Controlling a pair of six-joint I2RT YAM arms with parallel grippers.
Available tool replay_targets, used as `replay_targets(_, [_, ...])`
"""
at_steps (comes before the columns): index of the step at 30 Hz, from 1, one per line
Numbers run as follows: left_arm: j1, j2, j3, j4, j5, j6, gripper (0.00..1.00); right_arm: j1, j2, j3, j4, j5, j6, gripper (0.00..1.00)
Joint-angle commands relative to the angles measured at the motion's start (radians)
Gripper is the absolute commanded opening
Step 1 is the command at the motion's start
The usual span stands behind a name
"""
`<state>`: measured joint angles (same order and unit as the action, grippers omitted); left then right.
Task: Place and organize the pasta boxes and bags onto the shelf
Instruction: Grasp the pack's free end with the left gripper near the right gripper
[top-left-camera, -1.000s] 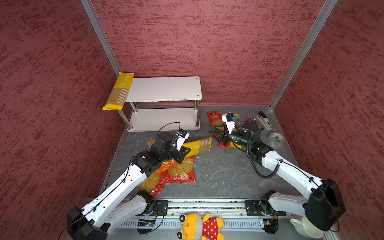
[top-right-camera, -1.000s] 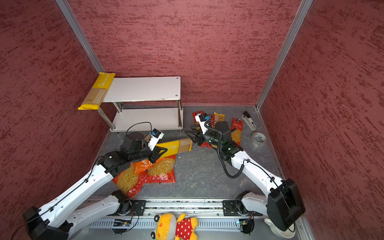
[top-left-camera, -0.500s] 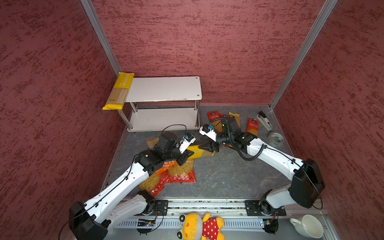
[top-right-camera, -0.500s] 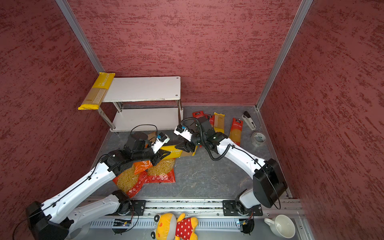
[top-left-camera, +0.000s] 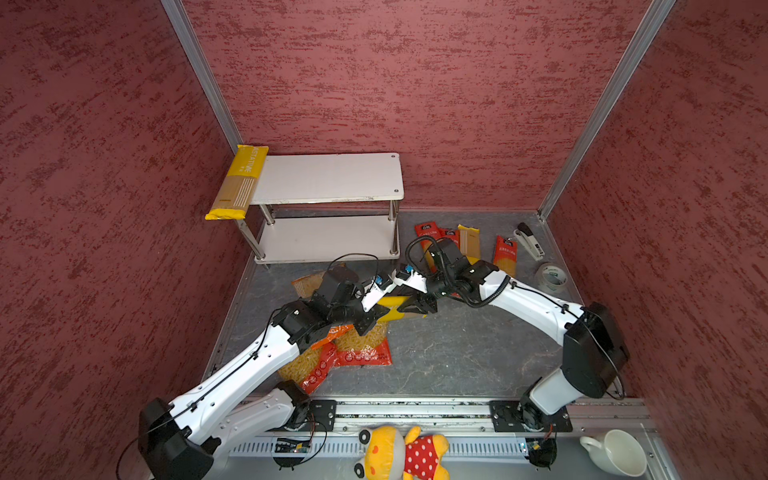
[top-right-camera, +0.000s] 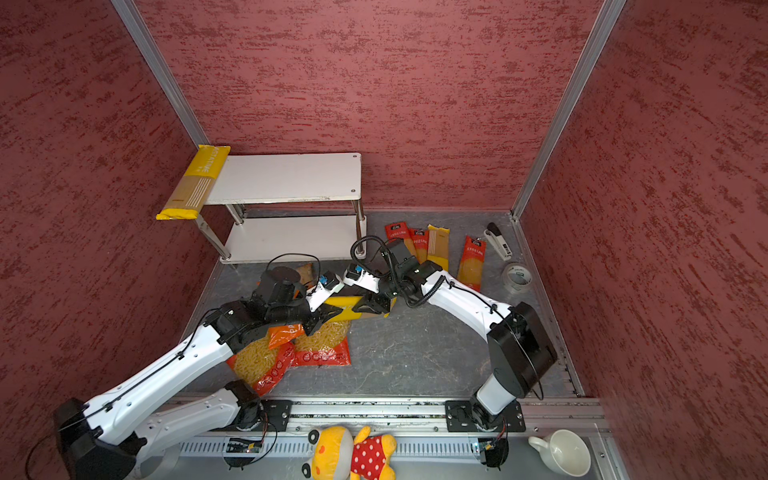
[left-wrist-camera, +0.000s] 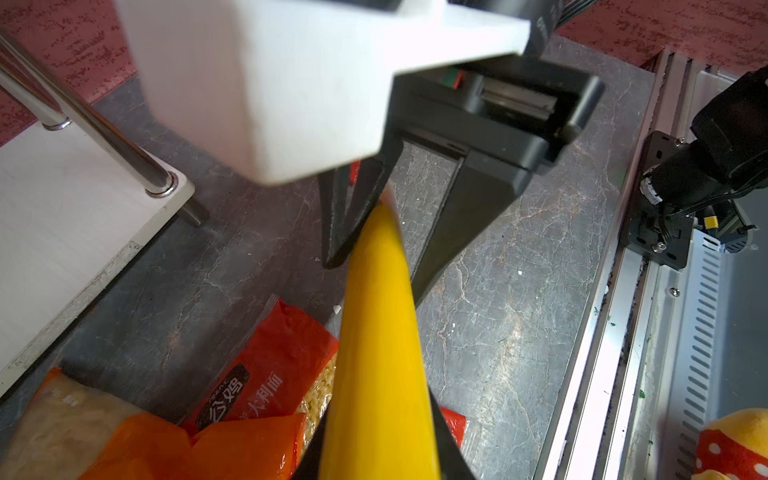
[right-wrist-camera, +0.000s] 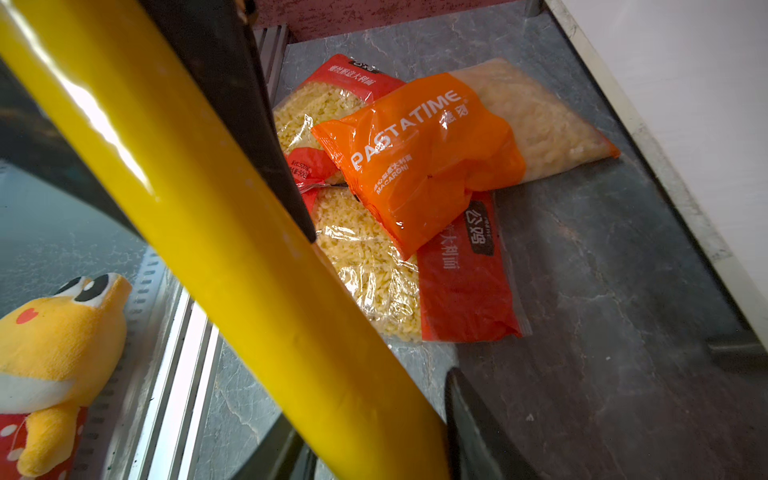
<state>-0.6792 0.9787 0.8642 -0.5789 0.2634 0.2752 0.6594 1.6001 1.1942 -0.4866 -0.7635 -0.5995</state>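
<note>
Your left gripper (top-left-camera: 374, 316) clamps a yellow spaghetti pack (left-wrist-camera: 378, 353) between its fingers; just beyond them your right gripper (top-left-camera: 411, 307) straddles it, grip unclear.

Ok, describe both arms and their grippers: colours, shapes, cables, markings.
The left arm and right arm match: smooth white links, bulky black joints, thin black cables along the shells and a looped cable at each wrist. The left gripper and right gripper have tapered black fingers plus a white camera block with a blue plug. No legible markings.
</note>
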Motion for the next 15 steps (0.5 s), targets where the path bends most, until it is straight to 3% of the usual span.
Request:
replay_targets(1, [-0.013,-0.041,0.079,0.204,0.036,0.016,0.00,0.004,-0.006,0.013,0.034,-0.048,-0.013,0.40])
replay_targets(5, [-0.006,-0.054,0.086,0.206,0.019,0.012,0.05,0.003,-0.035,-0.026,0.129,-0.059,0.042,0.25])
replay_targets(9, [0.002,-0.062,0.092,0.201,0.009,0.004,0.11,0.002,-0.052,-0.051,0.210,-0.075,0.083,0.19])
replay_targets(15, [0.017,-0.089,0.107,0.179,0.011,-0.007,0.33,0.003,-0.080,-0.107,0.387,-0.086,0.165,0.08])
